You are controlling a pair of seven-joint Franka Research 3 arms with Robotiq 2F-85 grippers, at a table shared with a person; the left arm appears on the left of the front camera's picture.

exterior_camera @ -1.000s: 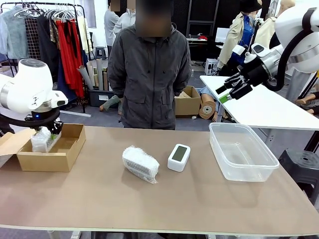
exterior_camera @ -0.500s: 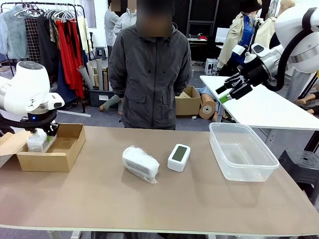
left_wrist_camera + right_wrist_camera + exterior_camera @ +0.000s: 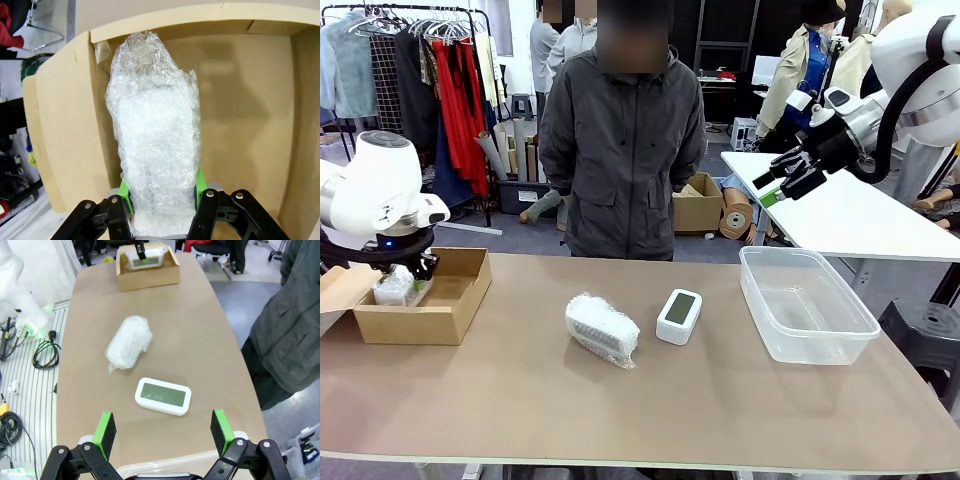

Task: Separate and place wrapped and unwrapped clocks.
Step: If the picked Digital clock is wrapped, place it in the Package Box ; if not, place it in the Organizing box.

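The left gripper [image 3: 161,186] is clamping a wrapped bundle [image 3: 155,130] between its green pads, jaws closed on the bundle. It is holding it inside the open cardboard box [image 3: 410,325] at the table's [image 3: 720,410] left end. The bundle's long axis is running roughly level across the fingers, along the box floor. It is hanging close to one side wall, and the floor on its other side is lying bare and is offering ample room. Whether its underside is touching the floor cannot be told from the wrist view; it appears just short of it. In my judgement the coming move is calling for a release here, then a straight lift clear of the box walls. The second wrapped bundle [image 3: 601,329] is lying mid-table, long axis running diagonally from far left to near right, nearer the left arm. The bare clock [image 3: 679,315] is sitting just beside it on the right, apart from it, screen up, nearer the right arm. The right gripper [image 3: 767,190] is hanging high over the far right corner with jaws spread and nothing between them. The clear tub [image 3: 860,330] is standing below it, well apart from the clock. The person [image 3: 620,150] is standing behind the far edge, hands off the table.
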